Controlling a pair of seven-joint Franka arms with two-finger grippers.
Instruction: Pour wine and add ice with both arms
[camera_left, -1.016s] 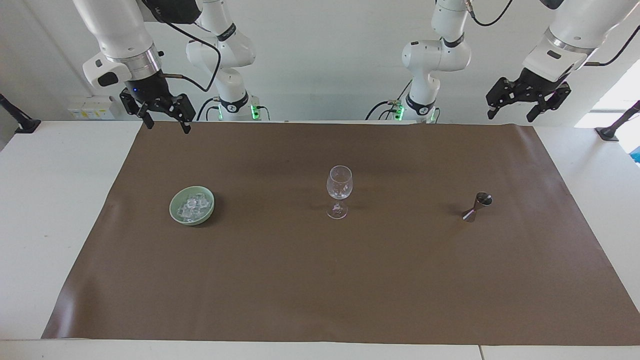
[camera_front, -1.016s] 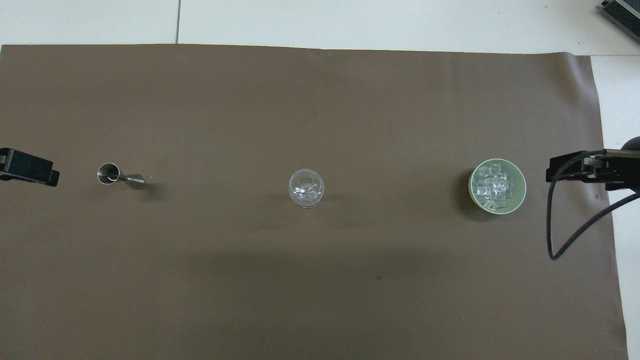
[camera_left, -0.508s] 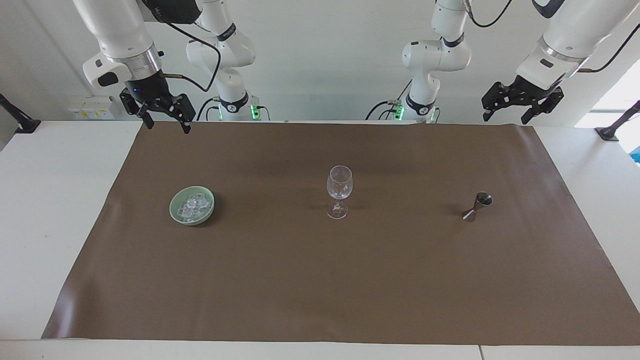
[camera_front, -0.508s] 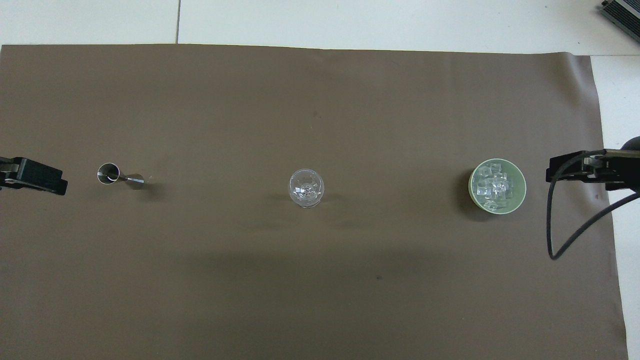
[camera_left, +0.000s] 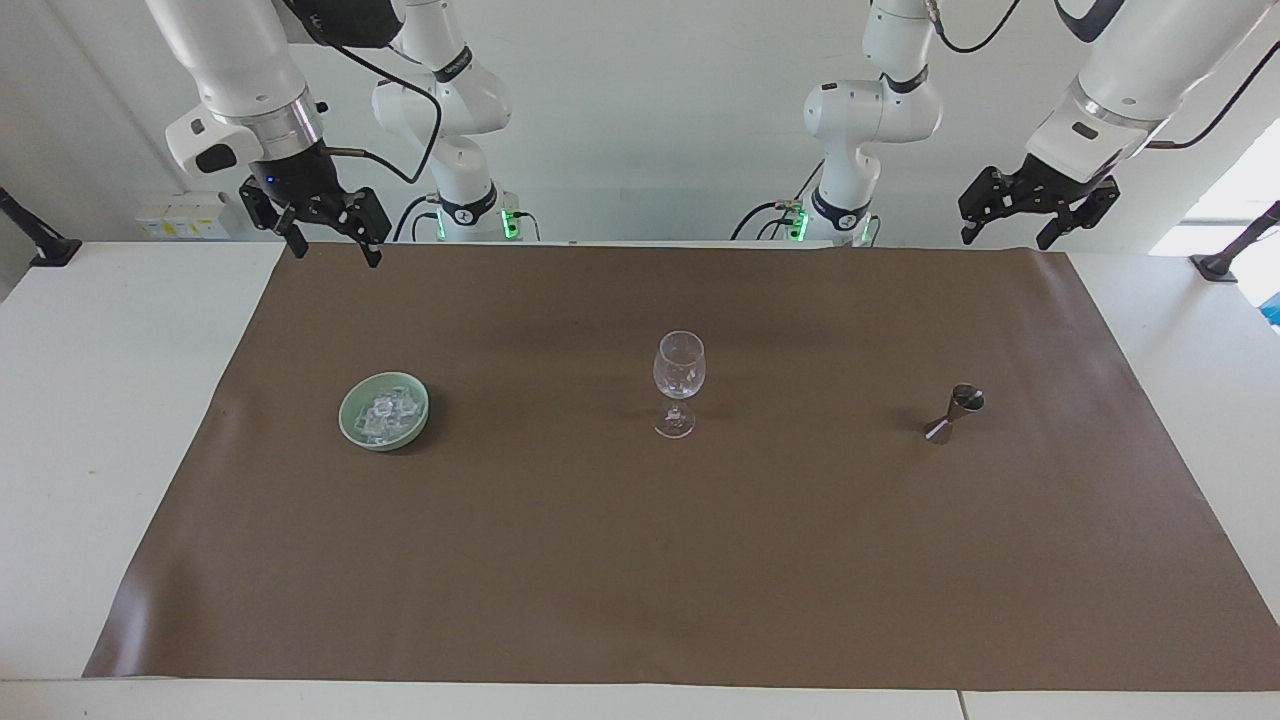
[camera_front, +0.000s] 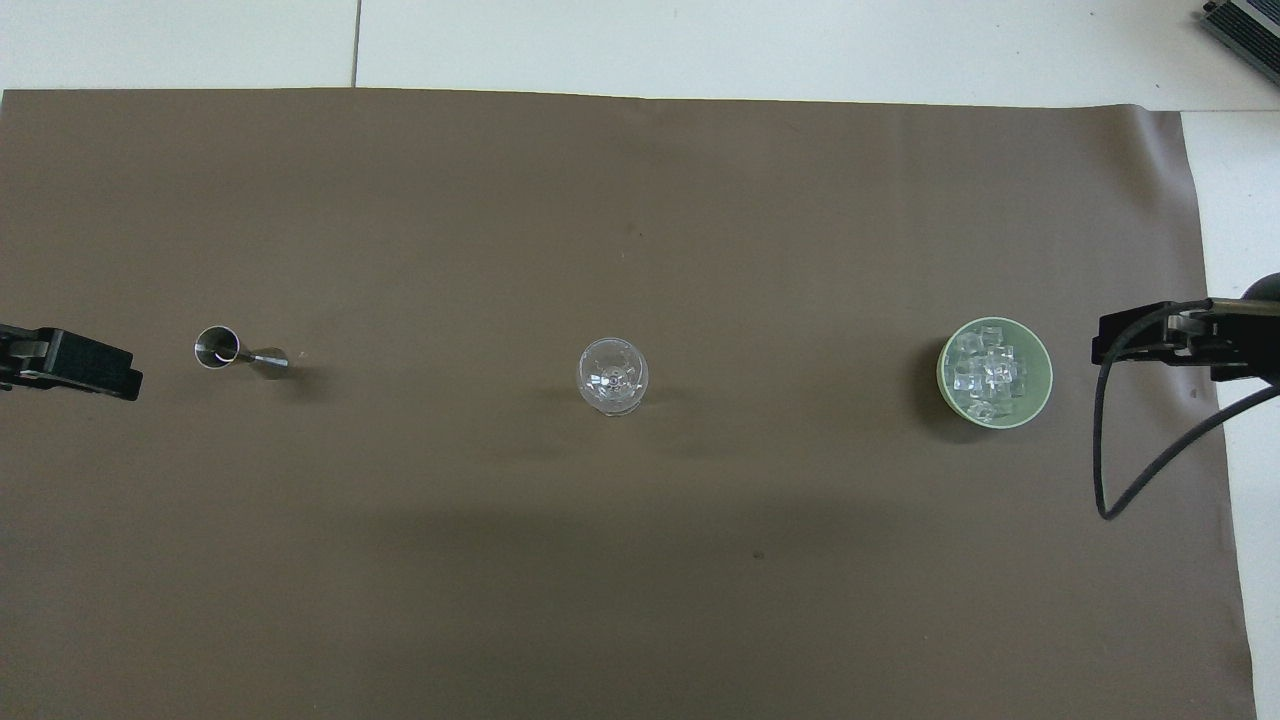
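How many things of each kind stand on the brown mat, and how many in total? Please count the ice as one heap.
Wine glass: 1
Metal jigger: 1
Green bowl: 1
Heap of ice, in the bowl: 1
Total: 4

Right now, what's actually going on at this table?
Nothing is being handled yet. The wine glass stands upright mid-mat, with the ice piled in a green bowl toward the right arm's end and a steel jigger toward the left arm's end. The right gripper hangs open and empty above the mat's right end, and the left gripper hangs open and empty above the left end. Pouring and icing are not yet begun.
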